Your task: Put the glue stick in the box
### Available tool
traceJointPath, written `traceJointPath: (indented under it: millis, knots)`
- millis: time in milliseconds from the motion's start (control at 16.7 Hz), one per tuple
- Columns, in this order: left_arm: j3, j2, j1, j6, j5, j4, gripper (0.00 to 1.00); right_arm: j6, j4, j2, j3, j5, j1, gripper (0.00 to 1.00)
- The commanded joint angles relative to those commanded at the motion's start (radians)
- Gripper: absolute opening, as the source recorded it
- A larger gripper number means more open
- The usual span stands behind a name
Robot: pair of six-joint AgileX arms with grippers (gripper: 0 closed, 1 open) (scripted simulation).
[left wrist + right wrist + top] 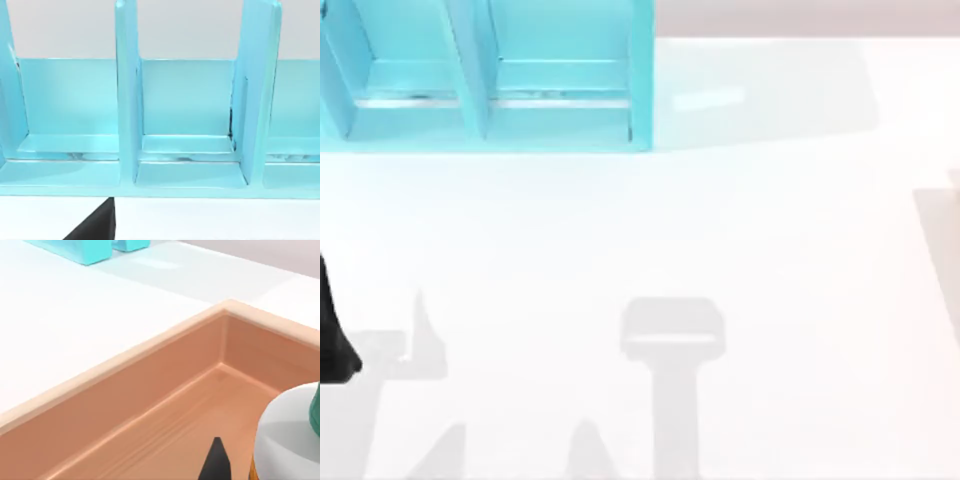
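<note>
Right wrist view looks down into a brown box [150,405], and the glue stick [290,435] sits inside it near the corner wall, cut off at the picture's edge. One dark fingertip [216,462] pokes up just beside the glue stick, apart from it. Whether that pincer is open, I cannot tell. Top view has a blue shelf [480,80] and wide white table [720,240] beside it; a dark bit of the left arm [332,340] stays below the shelf.

Tabletop [770,250] plain white. Divided rack [490,80] light turquoise. Box [150,405] terracotta inside, pale tan rim. Glue stick [285,440]: white shoulder, dark green cap.
</note>
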Motion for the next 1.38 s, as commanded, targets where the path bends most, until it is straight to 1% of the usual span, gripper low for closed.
traceJointPath:
  millis: [180, 720, 1020, 1140, 1380]
  knots:
    - [0.000, 0.000, 0.000, 0.000, 0.000, 0.000, 1.00, 0.057, 0.065, -0.019, -0.025, -0.007, 0.027, 0.00]
    - [0.000, 0.000, 0.000, 0.000, 0.000, 0.000, 1.00, 0.304, 0.355, -0.058, -0.124, -0.076, 0.099, 0.00]
    - [0.000, 0.000, 0.000, 0.000, 0.000, 0.000, 1.00, 0.460, 0.547, -0.078, -0.183, -0.110, 0.150, 0.00]
    - [0.000, 0.000, 0.000, 0.000, 0.000, 0.000, 1.00, 0.487, 0.576, -0.085, -0.197, -0.118, 0.166, 0.00]
    - [0.000, 0.000, 0.000, 0.000, 0.000, 0.000, 1.00, 0.488, 0.577, -0.085, -0.197, -0.118, 0.166, 0.00]
